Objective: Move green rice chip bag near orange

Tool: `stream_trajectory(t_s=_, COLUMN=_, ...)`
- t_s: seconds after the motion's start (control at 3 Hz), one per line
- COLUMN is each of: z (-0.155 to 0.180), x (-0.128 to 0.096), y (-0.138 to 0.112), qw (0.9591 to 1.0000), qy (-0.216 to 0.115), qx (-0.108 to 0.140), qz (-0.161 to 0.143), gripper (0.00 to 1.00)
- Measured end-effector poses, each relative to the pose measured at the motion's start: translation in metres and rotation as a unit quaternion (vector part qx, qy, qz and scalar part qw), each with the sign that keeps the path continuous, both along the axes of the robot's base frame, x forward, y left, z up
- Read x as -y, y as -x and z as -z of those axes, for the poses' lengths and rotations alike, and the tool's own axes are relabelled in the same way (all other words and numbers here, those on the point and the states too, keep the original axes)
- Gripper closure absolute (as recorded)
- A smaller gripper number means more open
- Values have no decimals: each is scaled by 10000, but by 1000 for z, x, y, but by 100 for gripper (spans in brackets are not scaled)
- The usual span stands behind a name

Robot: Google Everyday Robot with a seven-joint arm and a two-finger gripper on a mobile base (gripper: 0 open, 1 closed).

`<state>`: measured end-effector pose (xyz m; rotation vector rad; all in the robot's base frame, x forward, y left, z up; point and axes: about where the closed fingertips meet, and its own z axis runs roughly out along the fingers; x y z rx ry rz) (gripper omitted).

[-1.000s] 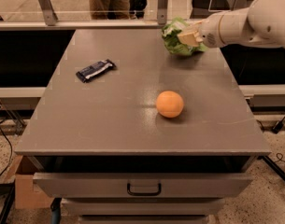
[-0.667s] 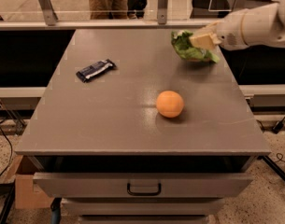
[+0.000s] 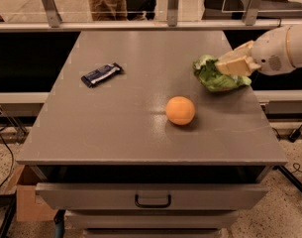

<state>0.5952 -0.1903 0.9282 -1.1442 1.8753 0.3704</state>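
Nearest the camera, a drawer front with a dark handle (image 3: 153, 201) sits below the front edge of the grey worktop (image 3: 116, 138). On the worktop, a little right of centre and toward the front, rests the orange (image 3: 180, 110), round and smooth, with open surface all around it. Farther back and to the left lies a small dark blue wrapped bar (image 3: 102, 74), angled across the surface and well apart from the fruit. Beyond the orange and to its right, near the worktop's right edge, the green rice chip bag (image 3: 217, 76) is crumpled and pinched in the end effector (image 3: 235, 65), whose pale fingers (image 3: 233, 66) are pressed onto the bag's upper right side. The white arm (image 3: 284, 48) reaches in from the right edge of the view. The bag is near the orange but apart from it.
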Motion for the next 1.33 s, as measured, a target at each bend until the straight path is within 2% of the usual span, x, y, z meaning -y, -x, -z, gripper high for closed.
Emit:
stream_trajectory(t_s=0.33, z=9, x=1, y=21, qw=9997, qy=73, qx=-172, qz=-183, gripper=81)
stream_trajectory(t_s=1.33, z=19, x=-6, y=54, qw=9981, qy=177, qx=-424, qz=-408, gripper=11)
